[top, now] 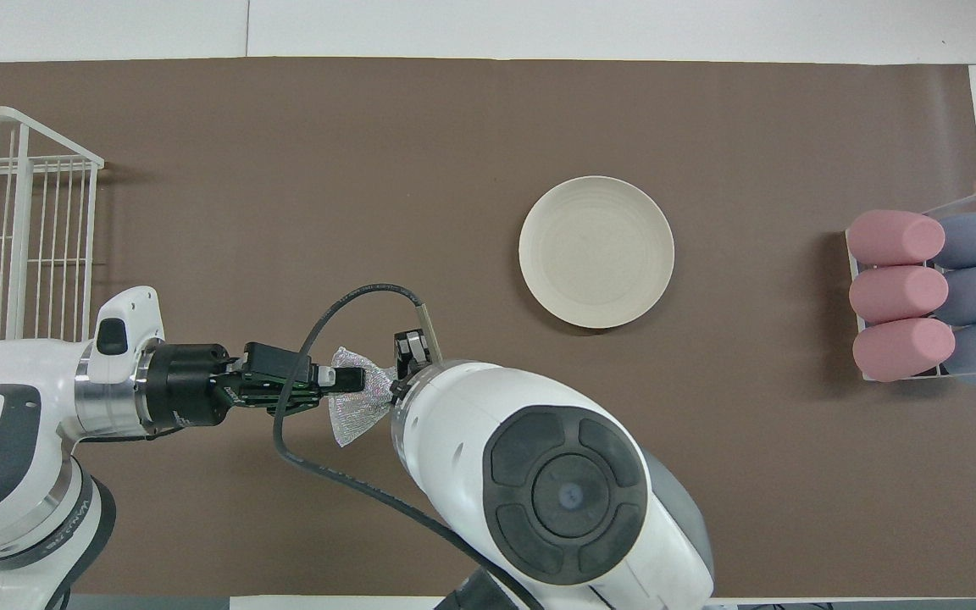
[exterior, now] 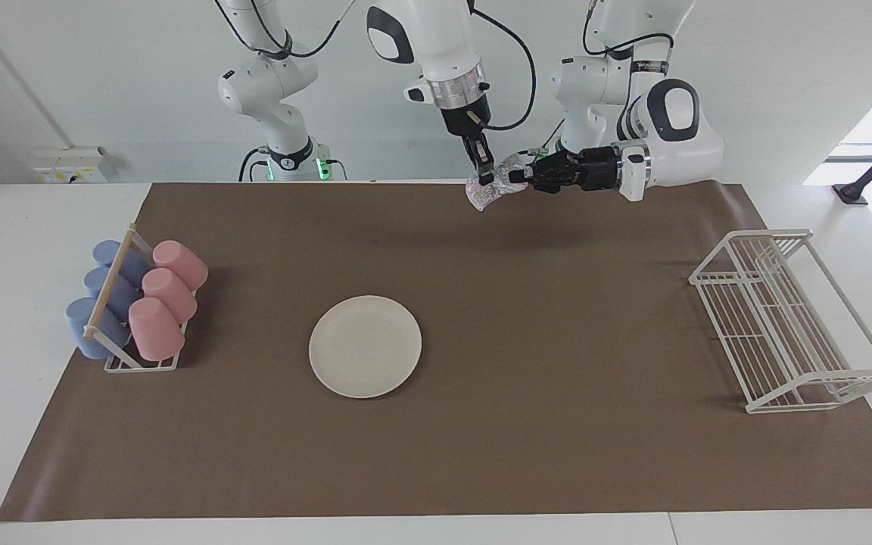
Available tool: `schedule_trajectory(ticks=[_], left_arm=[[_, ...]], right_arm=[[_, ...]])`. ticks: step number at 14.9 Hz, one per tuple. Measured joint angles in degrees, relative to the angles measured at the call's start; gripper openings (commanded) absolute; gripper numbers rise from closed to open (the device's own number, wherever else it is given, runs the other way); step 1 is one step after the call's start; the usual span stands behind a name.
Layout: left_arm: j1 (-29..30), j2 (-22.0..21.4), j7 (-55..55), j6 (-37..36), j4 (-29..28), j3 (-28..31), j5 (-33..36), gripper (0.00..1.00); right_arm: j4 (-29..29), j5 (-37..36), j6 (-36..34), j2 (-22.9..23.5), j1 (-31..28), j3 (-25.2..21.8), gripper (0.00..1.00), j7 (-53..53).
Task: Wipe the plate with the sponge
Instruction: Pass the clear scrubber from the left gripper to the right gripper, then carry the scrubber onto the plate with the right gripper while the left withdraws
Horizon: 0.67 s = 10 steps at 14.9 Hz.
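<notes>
Covering most of the white table (exterior: 42,219), a matte brown paper sheet (exterior: 557,454) lies flat under a plain white wall (exterior: 103,76).

Up in the air over the sheet's edge nearest the robots hangs the small, silvery-grey, glittery mesh sponge (exterior: 490,189), a crumpled wad. The left gripper (exterior: 512,176), reaching in sideways, has its fingers pressed shut on one end of the sponge, and the right gripper (exterior: 486,176), pointing down, pinches it too with its fingers closed.

The round, flat, cream-white plate (exterior: 365,346) with a shallow raised rim rests on the sheet, well apart from the sponge and farther from the robots, its smooth face showing faint rings in the overhead view.

Toward the right arm's end stands a small white wire holder with a wooden rod (exterior: 111,284), packed with three smooth pink cups (exterior: 167,298) and three blue cups (exterior: 95,303) lying tilted. Toward the left arm's end sits a white wire dish rack (exterior: 784,325).
</notes>
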Motion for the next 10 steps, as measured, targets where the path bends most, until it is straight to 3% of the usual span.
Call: schedule_trajectory(ticks=[6,10], left_arm=[[0.1,-2.2,-4.8,0.1,0.3,0.0,6.6,1.00],[1.9,-2.3,-5.9,0.9,0.7,0.0,11.5,1.00]], right_arm=[[-0.4,-0.1,-1.0,0.0,-0.3,-0.2,0.00,-3.2],[-4.1,-0.2,1.3,0.1,-7.7,-0.5,0.00,-20.1]])
